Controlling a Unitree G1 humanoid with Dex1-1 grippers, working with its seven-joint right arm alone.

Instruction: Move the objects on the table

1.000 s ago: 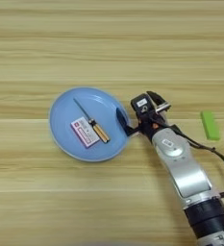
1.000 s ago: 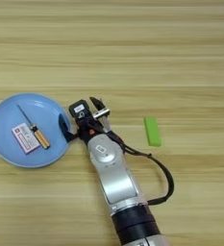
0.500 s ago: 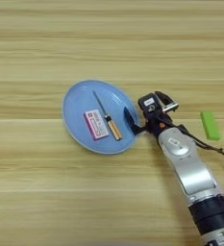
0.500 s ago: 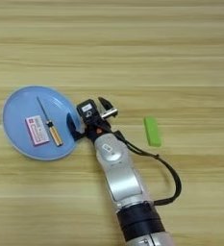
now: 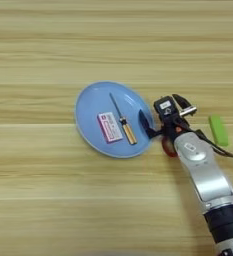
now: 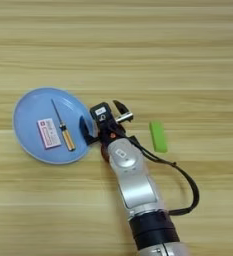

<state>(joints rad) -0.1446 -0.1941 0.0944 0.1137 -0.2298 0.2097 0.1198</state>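
Round light-blue plate (image 5: 90, 107) lying on light wooden table (image 5: 48, 200), carrying yellow-handled screwdriver (image 5: 123, 121) and red-and-white flat box (image 5: 109, 126). Right gripper (image 5: 160, 117) spread wide, one black finger over the plate's right rim. Best moved slowly and level, keeping contents from sliding.

A thin black cable (image 6: 192, 182) is trailing over the wood just right of centre in the lower half of the right eye view, bowing outward in a loop and curling back inward lower down. In the left eye view it is running off the right edge.
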